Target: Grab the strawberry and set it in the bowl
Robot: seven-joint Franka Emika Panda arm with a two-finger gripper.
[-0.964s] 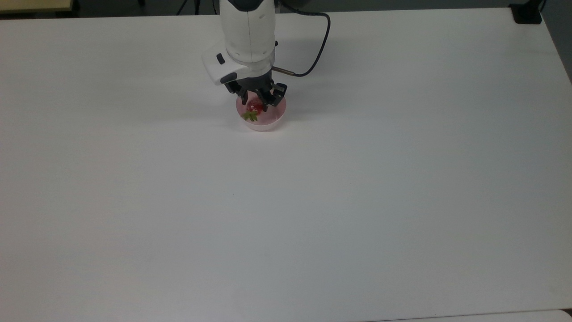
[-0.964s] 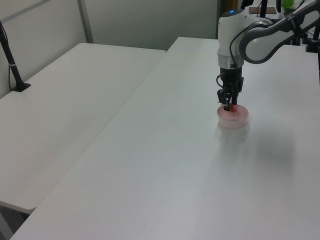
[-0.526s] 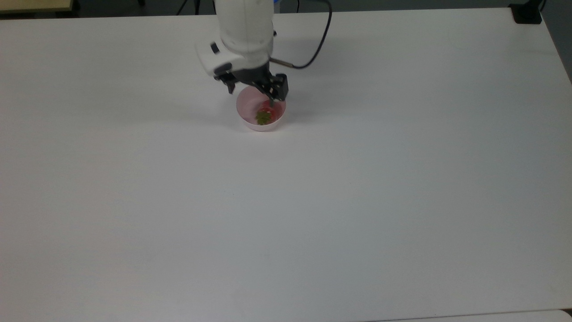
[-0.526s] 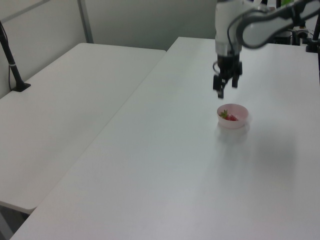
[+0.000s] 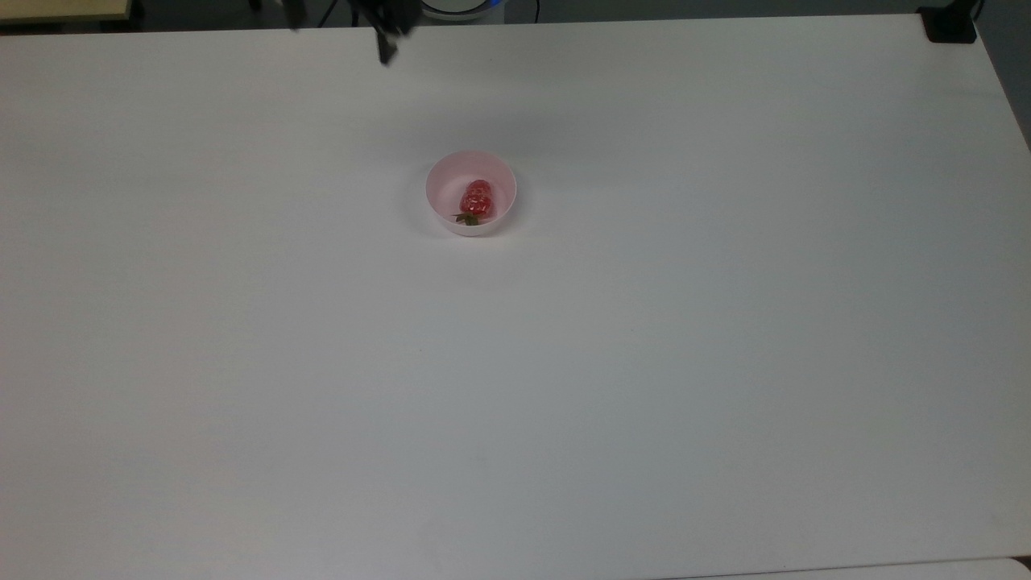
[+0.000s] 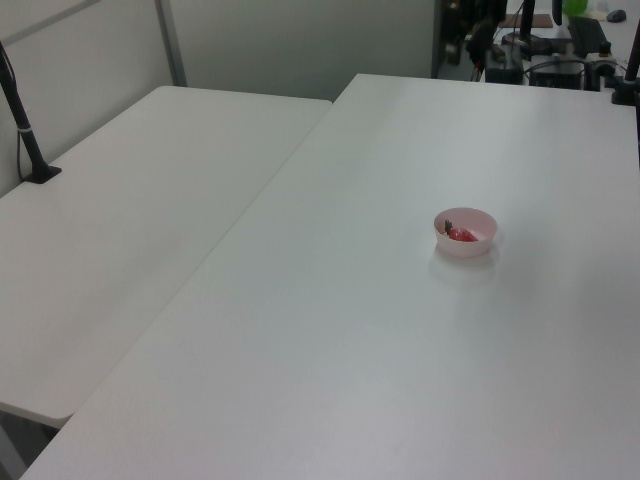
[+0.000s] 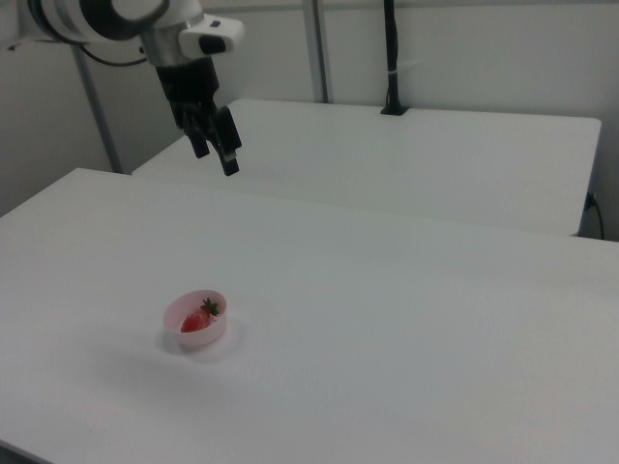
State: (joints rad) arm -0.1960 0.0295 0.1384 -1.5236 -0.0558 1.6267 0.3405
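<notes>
The small red strawberry [image 5: 476, 198] lies inside the pale pink bowl [image 5: 440, 174], its green cap toward the top view's lower edge. Both stand on the white table, a little behind its middle. In the left view the strawberry [image 6: 461, 235] rests low in the bowl [image 6: 481, 221]; in the right view the strawberry [image 7: 198, 320] fills part of the bowl [image 7: 180, 311]. My gripper [image 7: 216, 154] hangs high above the table, far from the bowl, open and holding nothing. One dark finger [image 5: 387, 48] shows blurred at the top view's upper edge.
A second white table [image 6: 130, 190] adjoins this one, with a black clamped pole [image 6: 24, 125] on it. A black block [image 5: 950, 24] sits at the top view's upper right corner. Wide bare tabletop [image 5: 564, 387] surrounds the bowl.
The gripper let go of the strawberry in the bowl, opened, and rose up and away toward the top view's upper edge. The strawberry settled in the bowl.
</notes>
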